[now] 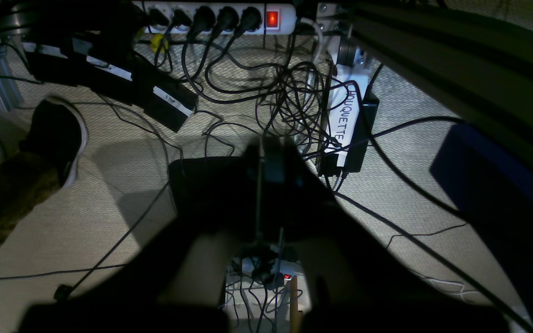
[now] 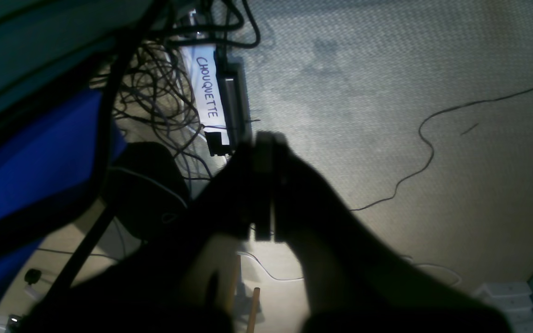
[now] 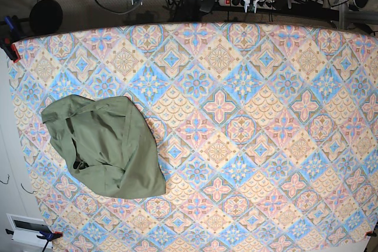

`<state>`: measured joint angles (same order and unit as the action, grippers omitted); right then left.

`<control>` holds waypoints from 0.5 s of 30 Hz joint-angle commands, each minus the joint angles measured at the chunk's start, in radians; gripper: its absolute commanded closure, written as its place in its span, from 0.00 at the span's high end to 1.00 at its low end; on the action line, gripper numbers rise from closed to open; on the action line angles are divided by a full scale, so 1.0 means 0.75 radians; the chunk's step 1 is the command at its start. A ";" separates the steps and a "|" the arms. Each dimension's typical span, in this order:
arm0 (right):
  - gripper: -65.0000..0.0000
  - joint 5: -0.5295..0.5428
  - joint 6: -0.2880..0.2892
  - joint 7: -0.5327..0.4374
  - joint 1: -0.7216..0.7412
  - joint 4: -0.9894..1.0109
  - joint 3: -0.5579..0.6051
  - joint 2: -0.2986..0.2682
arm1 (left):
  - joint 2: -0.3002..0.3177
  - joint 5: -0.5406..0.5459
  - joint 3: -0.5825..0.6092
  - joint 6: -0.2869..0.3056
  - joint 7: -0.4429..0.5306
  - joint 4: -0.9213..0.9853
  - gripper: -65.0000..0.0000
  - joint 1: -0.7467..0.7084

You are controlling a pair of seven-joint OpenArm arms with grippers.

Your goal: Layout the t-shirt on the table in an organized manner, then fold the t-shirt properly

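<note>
Olive-green and crumpled, the t-shirt (image 3: 105, 147) is seen bunched in a loose heap on the left part of the table (image 3: 266, 146) in the base view, well apart from both arms. Beyond the far table edge, the left gripper (image 1: 270, 157) and the right gripper (image 2: 264, 152) are held over the carpeted floor, each with fingers pressed together and nothing grasped. Past the left gripper, tangled cables (image 1: 294, 101) and a white power strip (image 1: 220, 18) with a lit red switch are visible.
</note>
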<state>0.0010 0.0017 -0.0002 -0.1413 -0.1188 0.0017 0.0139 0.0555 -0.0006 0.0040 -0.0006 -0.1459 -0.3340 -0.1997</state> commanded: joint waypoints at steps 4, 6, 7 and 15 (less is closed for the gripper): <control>0.00 0.006 -0.005 -0.007 -0.007 0.000 -0.003 -0.001 | 0.003 -0.004 0.000 -0.004 0.003 -0.008 0.00 -0.003; 0.00 0.006 -0.005 -0.009 -0.007 0.000 -0.003 -0.001 | 0.003 -0.004 0.000 -0.004 0.003 -0.008 0.00 -0.003; 0.00 0.006 -0.005 -0.009 -0.007 0.000 -0.003 -0.001 | 0.003 -0.004 0.000 -0.004 0.003 -0.008 0.00 -0.003; 0.00 0.006 -0.005 -0.009 -0.007 0.000 -0.003 -0.001 | 0.003 -0.004 0.000 -0.004 0.003 -0.008 0.00 -0.003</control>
<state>0.0010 0.0013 -0.0006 -0.1413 -0.1188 0.0017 0.0139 0.0555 -0.0002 0.0040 -0.0006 -0.1455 -0.3340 -0.1993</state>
